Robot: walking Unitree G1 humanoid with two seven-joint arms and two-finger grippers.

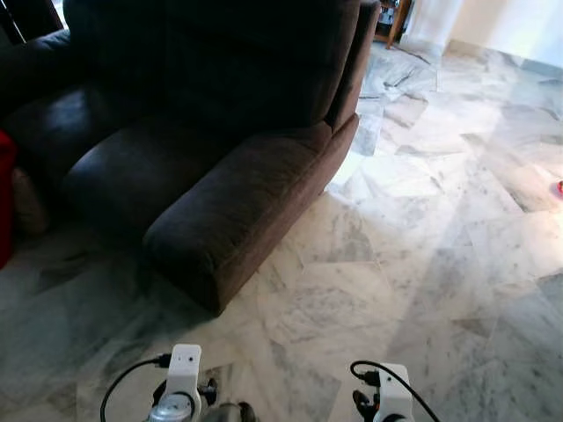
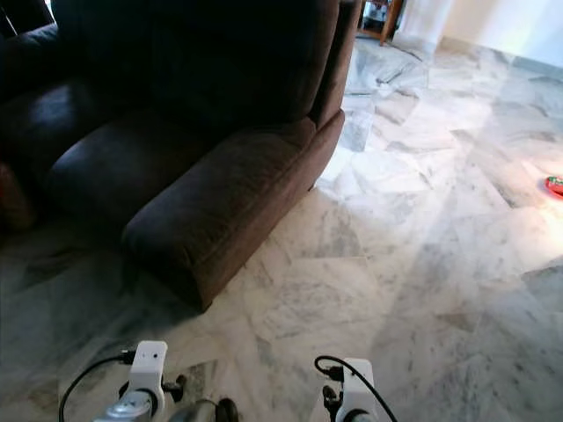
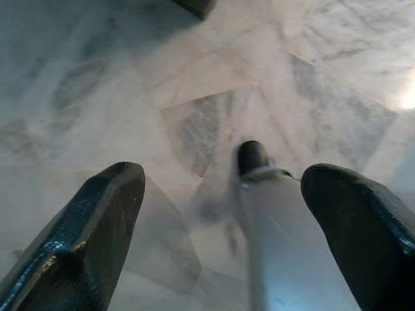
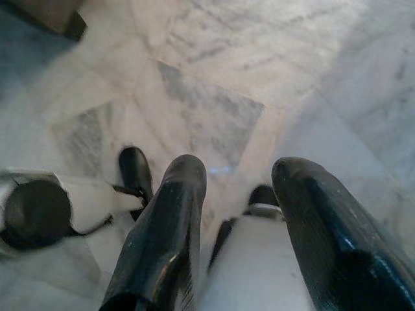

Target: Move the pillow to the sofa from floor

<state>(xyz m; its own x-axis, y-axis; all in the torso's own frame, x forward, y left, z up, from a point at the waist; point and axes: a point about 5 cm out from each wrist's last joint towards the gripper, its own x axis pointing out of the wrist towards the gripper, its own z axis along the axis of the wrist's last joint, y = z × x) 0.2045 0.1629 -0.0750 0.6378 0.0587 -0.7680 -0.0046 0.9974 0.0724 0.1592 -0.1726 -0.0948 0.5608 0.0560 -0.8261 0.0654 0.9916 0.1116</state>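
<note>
A dark brown sofa (image 1: 211, 132) stands on the marble floor ahead and to my left, its seat bare. At the far left edge, against the sofa's front, a red shape (image 1: 4, 198) sits by a beige rounded thing (image 1: 28, 204); I cannot tell whether either is the pillow. Both arms hang low, with the wrists at the bottom edge of the eye views. My left gripper (image 3: 224, 178) is open wide over bare floor. My right gripper (image 4: 240, 167) is open too, with a narrower gap and nothing held.
Pale marble floor (image 1: 422, 264) spreads to the right and front of the sofa. A small red object (image 2: 554, 185) lies on the floor at the far right. Wooden furniture legs (image 1: 393, 22) stand behind the sofa.
</note>
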